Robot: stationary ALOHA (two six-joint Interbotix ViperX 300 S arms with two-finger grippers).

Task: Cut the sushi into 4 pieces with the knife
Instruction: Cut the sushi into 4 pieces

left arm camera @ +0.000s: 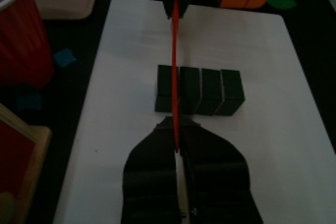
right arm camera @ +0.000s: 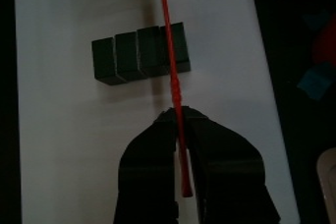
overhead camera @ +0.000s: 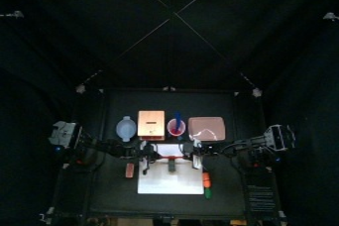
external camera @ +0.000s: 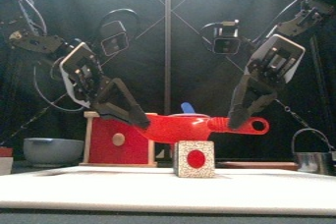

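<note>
Left gripper (external camera: 132, 118) and right gripper (external camera: 245, 120) each pinch an end of the red knife (external camera: 197, 125), mid-frame. Beneath, lower centre, the sushi roll (external camera: 196, 157) on the white cutting board (left arm camera: 132, 31) looks cut into three pieces. I'd say one cut is left to do.

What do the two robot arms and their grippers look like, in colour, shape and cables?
The left arm and the right arm are black and jointed, with thin black cables along them. The left gripper and the right gripper each have two long, tapering black jaws under a pale cross-plate.
</note>
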